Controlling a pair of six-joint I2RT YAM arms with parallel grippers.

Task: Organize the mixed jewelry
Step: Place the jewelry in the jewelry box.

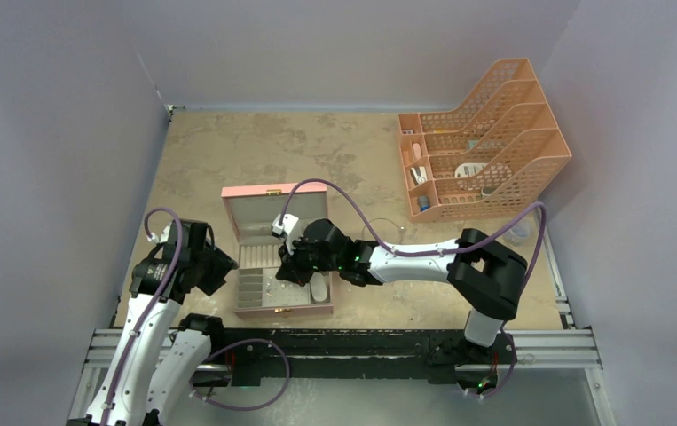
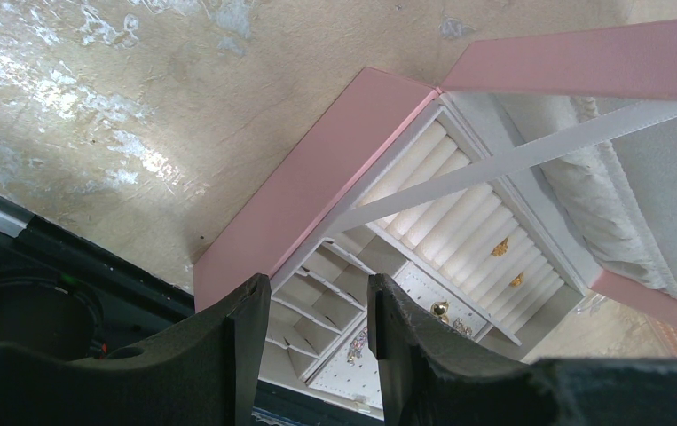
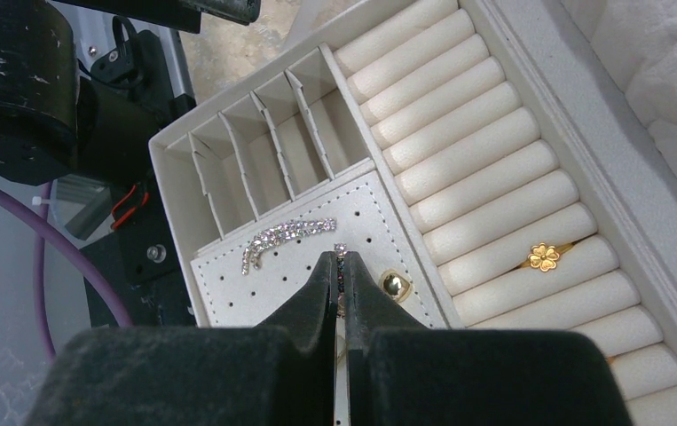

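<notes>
From above, the right arm [image 1: 423, 257] lies across the open pink jewelry box [image 1: 259, 213] and hides part of its tray. The jewelry there is too small to pick out.

Up close, the right gripper [image 3: 341, 263] has its jaws pressed together on a thin sparkly strip [image 3: 341, 252]. Only the strip's tip pokes out, and the rest is lost between the black fingers [image 3: 228, 373]. Under it lies a dotted white pad [image 3: 228, 293] with a curved sparkly bar [image 3: 288, 237] and a gold ball stud [image 3: 395, 284] on it. A gold clover ring [image 3: 545, 257] sits tucked between the soft white rolls [image 3: 459, 133]. The box's edges are cut off in that view.

The left gripper [image 2: 318, 297] hangs near the box's left side, jaws apart, holding nothing. A white strap [image 2: 512, 160] crosses its view, and the gold bits behind it are blurry.

The table [image 1: 255, 142] is tan and blotchy, with pale grey walls [image 1: 51, 133] around it. A peach mesh rack [image 1: 503, 133] stands in the far right corner, and the small things in it are hard to tell.
</notes>
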